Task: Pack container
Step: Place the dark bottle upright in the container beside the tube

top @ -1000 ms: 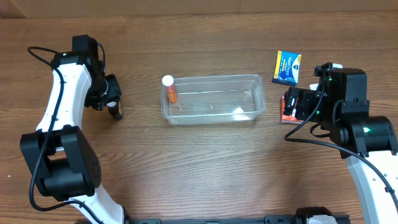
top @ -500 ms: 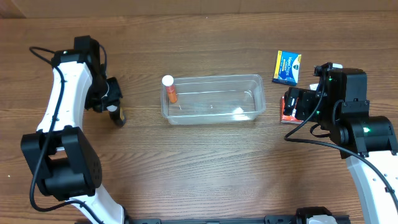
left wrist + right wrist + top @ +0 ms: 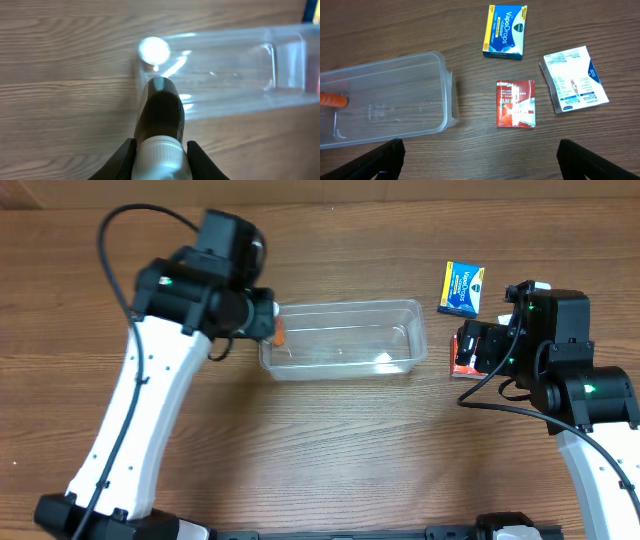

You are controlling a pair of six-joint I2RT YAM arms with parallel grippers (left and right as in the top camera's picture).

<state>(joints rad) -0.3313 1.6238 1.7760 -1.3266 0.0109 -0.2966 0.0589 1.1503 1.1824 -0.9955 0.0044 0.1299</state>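
The clear tub [image 3: 350, 345] sits in the middle of the counter [image 3: 320, 450]. An orange bottle [image 3: 332, 100] with a white cap is at its left end.

The left hand [image 3: 161, 160] is by that same end of the tub. It pinches a dark bottle [image 3: 160, 107] between its fingers. The bottle's white cap is near the camera, and its other end points at the tub's corner.

The right hand [image 3: 480, 145] is spread wide and holds nothing. It hangs over the counter on the right of the tub. Under it lies a red packet [image 3: 515, 103], near the tub but not touching it. A white box [image 3: 574, 80] is just beside the packet. A blue box [image 3: 505, 31] lies farther back.
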